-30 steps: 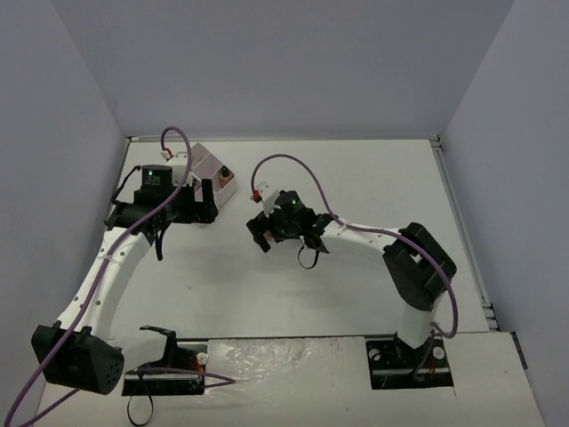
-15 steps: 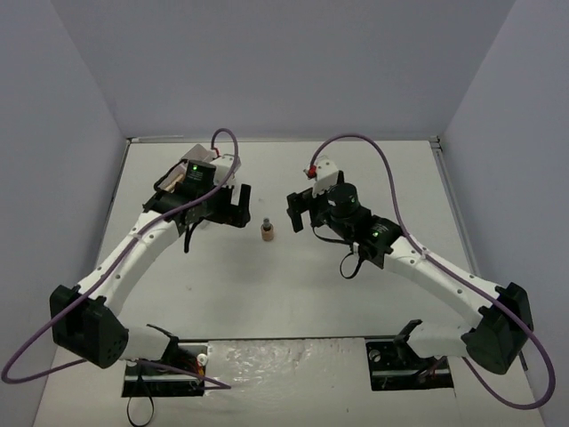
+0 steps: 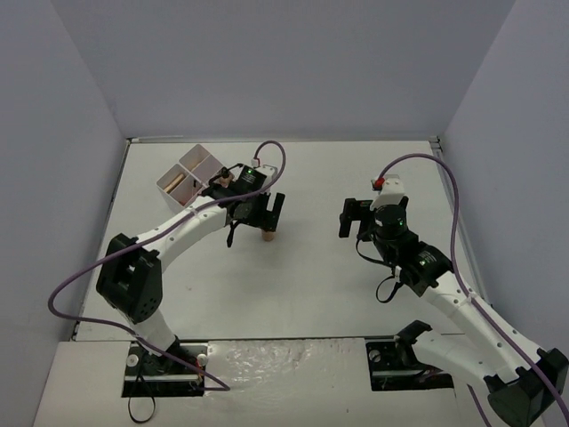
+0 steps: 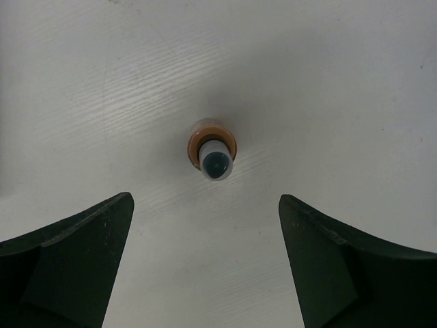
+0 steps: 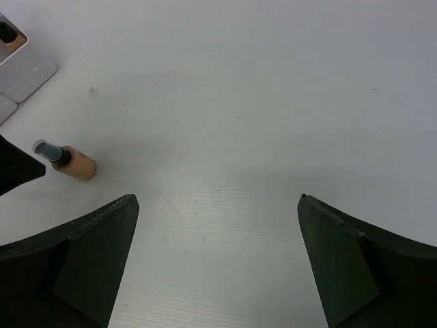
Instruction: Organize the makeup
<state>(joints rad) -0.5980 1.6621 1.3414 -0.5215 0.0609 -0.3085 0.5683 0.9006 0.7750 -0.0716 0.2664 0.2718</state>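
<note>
Nearest me in the top view, both arms reach out from their bases over the white table (image 3: 311, 294). The right gripper (image 3: 356, 218) hangs above bare tabletop on the right side. On its own wrist camera the right gripper (image 5: 218, 198) has its two dark fingers (image 5: 82, 260) spread wide with nothing between them.

A little farther out and to the left, the left gripper (image 3: 256, 222) hovers over a small tan cylindrical bottle with a dark cap (image 3: 267, 236). The left wrist camera looks almost straight down on this bottle (image 4: 213, 152). It stands upright on the table, centred ahead of the left gripper (image 4: 205, 198), whose jaws are wide apart. Neither finger (image 4: 75, 260) touches it. From the right wrist view the same bottle (image 5: 72, 162) stands alone on the table, well apart from the right fingers.

Farthest away, toward the back-left corner, sits the white square four-compartment box (image 3: 191, 175). Something tan lies in its left compartment (image 3: 178, 182). The right wrist view catches a corner of the box (image 5: 24, 68), with a second tan, dark-capped item (image 5: 9, 37) inside it.
</note>
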